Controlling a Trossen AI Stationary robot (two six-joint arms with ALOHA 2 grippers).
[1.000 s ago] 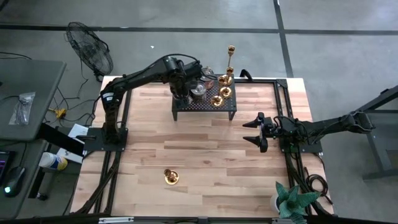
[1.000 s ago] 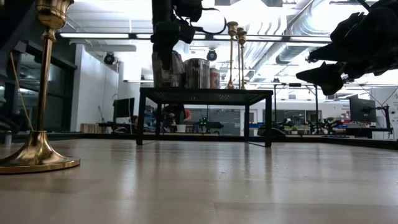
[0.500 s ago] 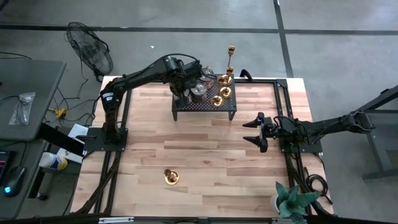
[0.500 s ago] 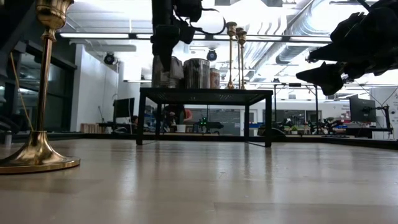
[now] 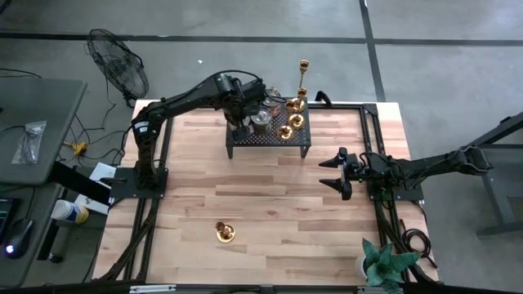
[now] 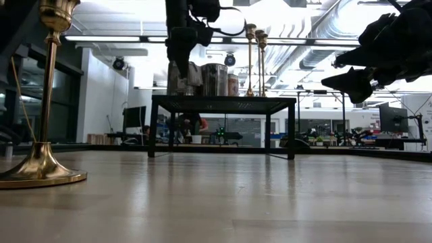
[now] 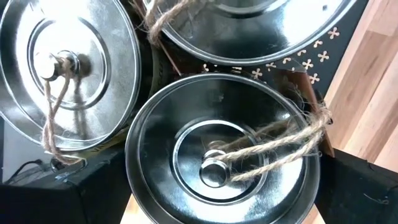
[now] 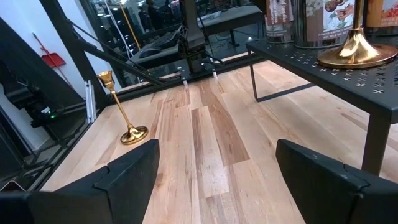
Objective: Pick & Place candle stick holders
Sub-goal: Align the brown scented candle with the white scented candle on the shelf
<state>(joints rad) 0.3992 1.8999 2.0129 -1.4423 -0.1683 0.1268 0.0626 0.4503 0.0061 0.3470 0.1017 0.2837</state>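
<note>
— While hanging over the far left corner of the black perforated stand [image 5: 270,137], gripping what, exactly?

— Gripping nothing. Showing the left gripper [image 5: 239,125] spread wide, with its fingers [image 7: 59,199] standing either side of a silvery cup [image 7: 221,158] and, judging by the low view, riding just above its rim. Leaving that cup seated on the stand, touching two neighbouring cups [image 7: 62,68].

— Crowding them together for what reason?

— Probably treating the stand as the collecting place. Sharing its deck with brass candlesticks [image 5: 286,129] toward the right end, and with a tall slender candlestick [image 5: 303,77] rising at the far edge. Packing the cups rim to rim, likely saving room for whatever is left.

— Carrying anything inside those cups?

— Carrying no candle. Showing only a loop of twine [image 7: 273,146] running from the rim down to the central stud of the cup under the gripper, and more twine knotted at the stud of the neighbour beside it.

— And on the other side?

— Waiting. Showing the right gripper [image 5: 329,173] hovering unclenched and empty above the right side of the table [image 5: 270,204], well apart from the stand. Leaving one lone brass candlestick [image 5: 225,232] standing upright on the bare wood toward the near edge, far from both arms and probably awaiting collection.
</note>
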